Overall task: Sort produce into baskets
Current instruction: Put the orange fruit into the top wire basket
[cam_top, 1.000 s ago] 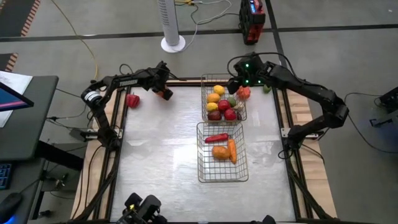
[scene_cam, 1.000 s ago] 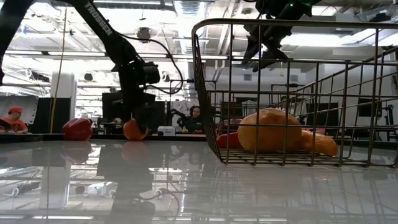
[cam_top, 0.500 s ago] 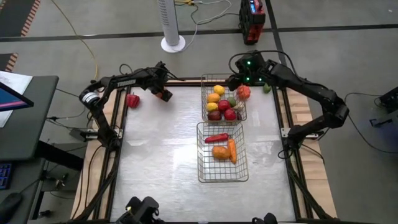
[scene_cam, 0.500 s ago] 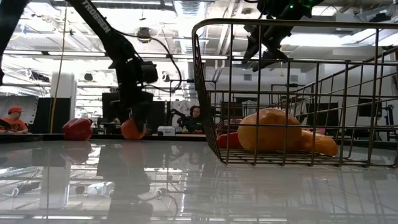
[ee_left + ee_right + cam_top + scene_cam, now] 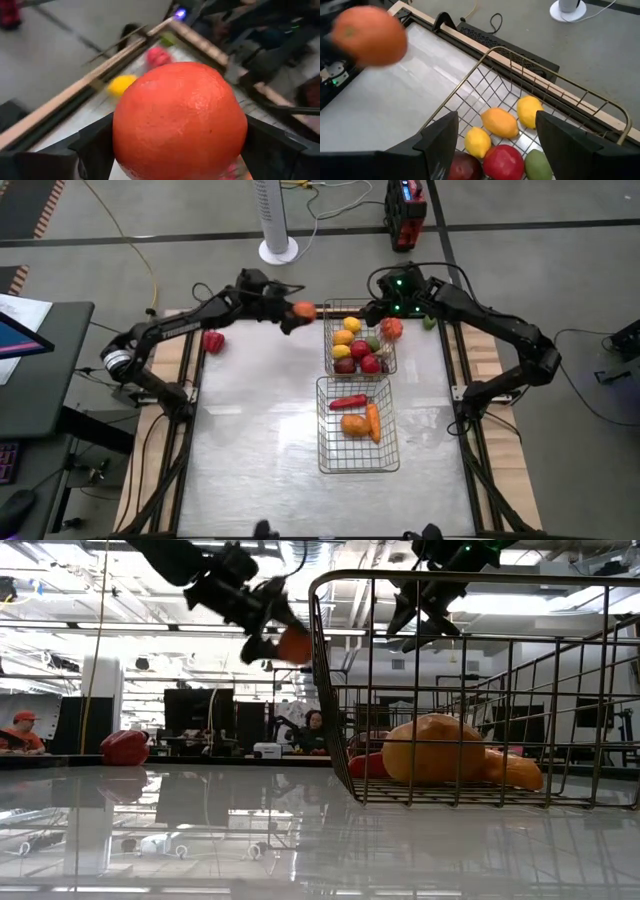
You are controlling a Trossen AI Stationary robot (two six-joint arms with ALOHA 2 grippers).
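**Above the table's far edge: orange carried toward the fruit basket**

Above the table, just left of the far basket (image 5: 360,338), an orange (image 5: 304,310) rides clear of the surface in the left gripper (image 5: 297,312). Judgement: round, firm, slightly dimpled skin, moderate weight; unlikely to bruise under light clamping, but it can roll out unless held across its widest part. Wrist view shows exactly that hold: dark fingers (image 5: 95,145) pressed on opposite sides at mid-height, spread about as wide as the fruit.

Far basket holds lemons, red fruit and a lime. Near basket (image 5: 357,425) holds a red pepper and carrot. One red pepper (image 5: 213,340) lies loose on the table at far left.

Right gripper (image 5: 378,308) hovers over the far basket's far rim, fingers parted, holding nothing.
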